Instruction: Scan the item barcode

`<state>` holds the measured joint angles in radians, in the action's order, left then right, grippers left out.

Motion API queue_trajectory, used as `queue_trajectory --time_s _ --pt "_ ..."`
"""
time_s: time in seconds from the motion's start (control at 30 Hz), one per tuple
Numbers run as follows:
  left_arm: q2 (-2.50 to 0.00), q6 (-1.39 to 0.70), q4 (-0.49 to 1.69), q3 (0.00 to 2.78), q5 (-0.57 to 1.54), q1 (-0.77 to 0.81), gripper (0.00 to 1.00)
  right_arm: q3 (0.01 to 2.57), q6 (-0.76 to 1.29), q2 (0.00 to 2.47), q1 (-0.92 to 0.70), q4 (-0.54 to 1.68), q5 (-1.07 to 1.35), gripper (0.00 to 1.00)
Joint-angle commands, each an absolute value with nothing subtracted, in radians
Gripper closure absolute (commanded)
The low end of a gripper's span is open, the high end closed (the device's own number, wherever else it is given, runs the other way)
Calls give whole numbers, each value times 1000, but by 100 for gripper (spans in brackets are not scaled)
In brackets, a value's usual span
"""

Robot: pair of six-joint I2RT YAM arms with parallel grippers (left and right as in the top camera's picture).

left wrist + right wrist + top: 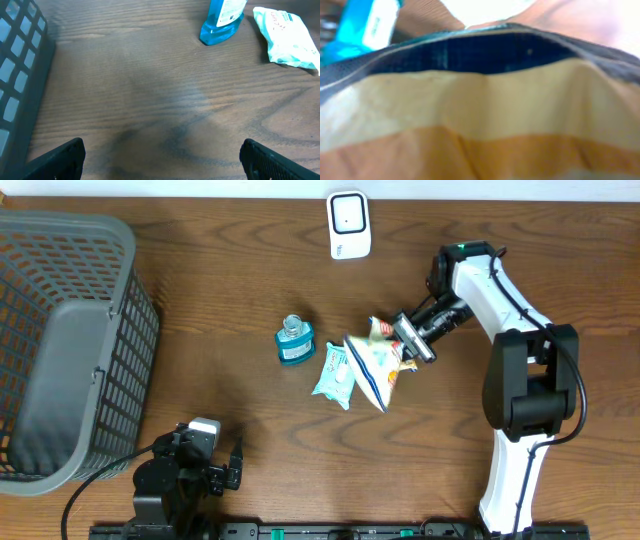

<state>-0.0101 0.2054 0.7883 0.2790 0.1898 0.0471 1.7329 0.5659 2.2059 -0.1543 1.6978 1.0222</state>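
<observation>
A cream, orange and blue snack bag (375, 362) is held up above the table's middle, beside a pale blue wipes pack (333, 373) and a blue bottle (294, 340). My right gripper (408, 340) reaches in from the right and is shut on the bag's right edge. In the right wrist view the bag (480, 100) fills the frame and hides the fingers. The white barcode scanner (348, 225) stands at the far edge. My left gripper (230, 465) sits near the front edge, open and holding nothing (162, 162).
A grey mesh basket (60, 350) takes up the left side, and its wall (20, 75) shows at the left of the left wrist view. The bottle (222, 20) and wipes pack (287, 37) lie ahead of the left gripper.
</observation>
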Motion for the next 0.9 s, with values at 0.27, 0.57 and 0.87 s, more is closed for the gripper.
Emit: queue_trajectory --time_s 0.27,0.57,0.87 --pt "-4 197 789 281 202 50 1 1747 682 2175 -86 1702 1563 98" --pt "-4 196 789 281 202 50 1 1747 461 2078 75 1702 1562 99" --pt "-4 197 789 281 202 50 1 1747 267 1912 220 1702 1382 99"
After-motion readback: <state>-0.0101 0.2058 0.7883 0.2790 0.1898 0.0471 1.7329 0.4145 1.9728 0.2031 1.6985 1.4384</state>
